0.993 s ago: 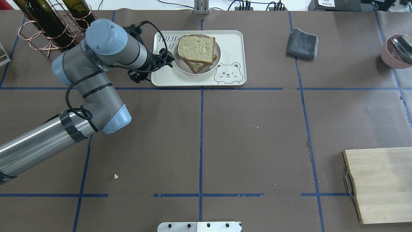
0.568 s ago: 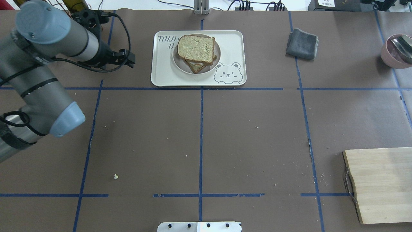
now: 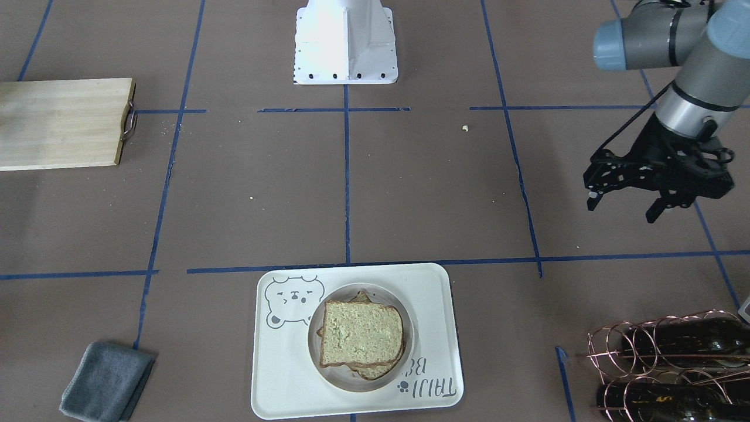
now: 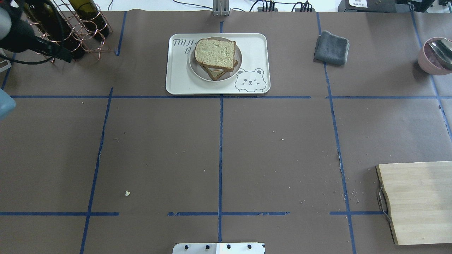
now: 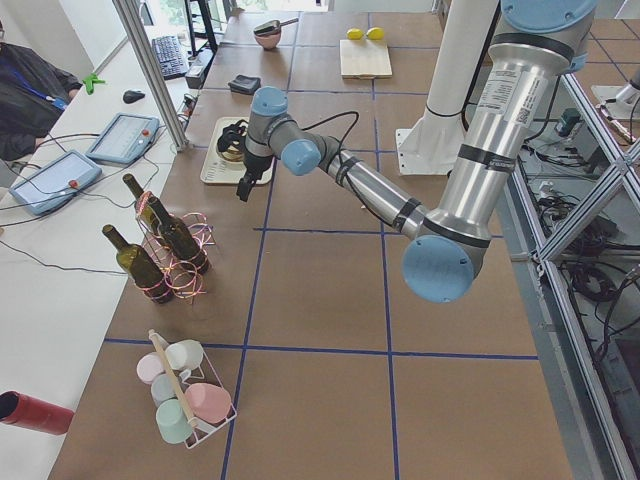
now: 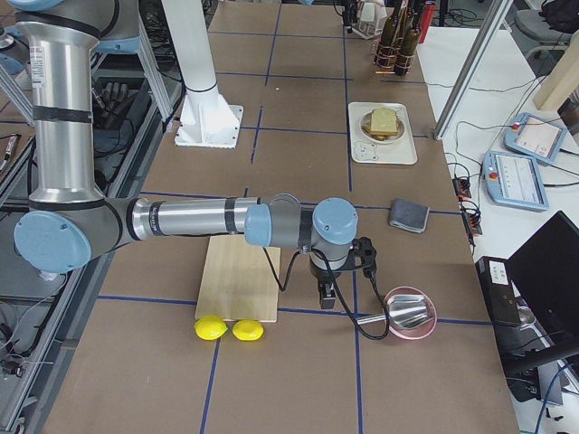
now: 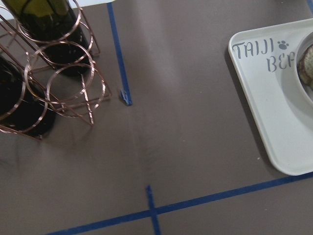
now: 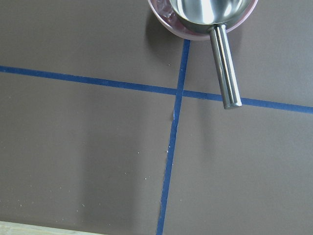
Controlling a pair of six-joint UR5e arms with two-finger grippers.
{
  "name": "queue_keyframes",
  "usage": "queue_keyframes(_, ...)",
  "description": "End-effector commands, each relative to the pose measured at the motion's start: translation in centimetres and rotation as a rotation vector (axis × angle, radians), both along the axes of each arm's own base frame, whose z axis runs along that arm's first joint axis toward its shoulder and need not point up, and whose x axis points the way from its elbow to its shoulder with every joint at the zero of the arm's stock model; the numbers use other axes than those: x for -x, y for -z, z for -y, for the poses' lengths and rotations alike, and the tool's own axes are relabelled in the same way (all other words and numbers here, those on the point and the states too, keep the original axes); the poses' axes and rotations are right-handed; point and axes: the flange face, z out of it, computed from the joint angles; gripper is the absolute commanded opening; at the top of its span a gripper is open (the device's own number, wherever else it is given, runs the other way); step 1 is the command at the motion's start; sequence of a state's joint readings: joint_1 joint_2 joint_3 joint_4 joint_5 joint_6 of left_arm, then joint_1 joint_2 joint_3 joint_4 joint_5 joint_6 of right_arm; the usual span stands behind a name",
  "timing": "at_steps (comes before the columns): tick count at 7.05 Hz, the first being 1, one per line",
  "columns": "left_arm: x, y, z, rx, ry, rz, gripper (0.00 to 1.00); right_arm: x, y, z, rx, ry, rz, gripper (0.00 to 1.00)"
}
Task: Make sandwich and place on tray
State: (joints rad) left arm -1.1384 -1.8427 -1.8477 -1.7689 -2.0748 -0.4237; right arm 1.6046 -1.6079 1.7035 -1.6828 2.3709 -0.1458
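Looking done with sandwich on tray bottom centre, so just park the empty, spread-open left gripper clear of the bottle rack; right gripper, open and empty.

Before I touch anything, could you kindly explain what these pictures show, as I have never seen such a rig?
This is a robot with two arms at a table. One camera looks down from behind the robot, one faces it from across the table, two look along the table from its ends, and one rides on each wrist. A sandwich sits on a white plate on the bear-printed tray. Also there: a wooden cutting board, a grey cloth, two lemons, a copper rack of wine bottles, and a pink bowl holding a metal scoop. The left fingers hang open and empty, apart from the tray. The right fingers hover near the bowl, open.
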Motion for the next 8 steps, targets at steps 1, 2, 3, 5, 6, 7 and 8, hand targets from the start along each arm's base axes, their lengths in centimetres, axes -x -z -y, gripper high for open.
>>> queue_keyframes(1,11.6,-6.7,-0.4,-0.091,-0.040,0.149,1.00,-0.3,-0.5,-0.6,0.012,-0.007,0.001,1.00)
queue_keyframes(2,14.7,-10.5,-0.1,-0.067,-0.079,0.160,1.00,-0.3,-0.6,-0.7,0.014,-0.007,0.001,1.00)
queue_keyframes(3,16.7,-13.0,0.2,-0.016,-0.089,0.125,1.00,-0.3,-0.5,-0.6,0.013,-0.010,0.001,1.00)
queue_keyframes(5,16.1,-19.2,0.3,0.093,-0.106,0.135,1.00,-0.3,-0.3,-0.5,0.006,-0.009,-0.001,1.00)
queue_keyframes(6,16.3,-19.7,0.0,0.110,-0.106,0.132,1.00,-0.3,0.0,-0.5,0.000,-0.007,-0.002,1.00)
queue_keyframes(7,16.7,-20.5,-0.8,0.139,-0.101,0.129,1.00,-0.3,-0.8,-0.3,0.012,-0.004,-0.002,1.00)
queue_keyframes(8,18.7,-21.5,-1.7,0.233,-0.086,0.078,1.00,-0.3,-2.1,-0.3,0.043,-0.007,0.001,1.00)
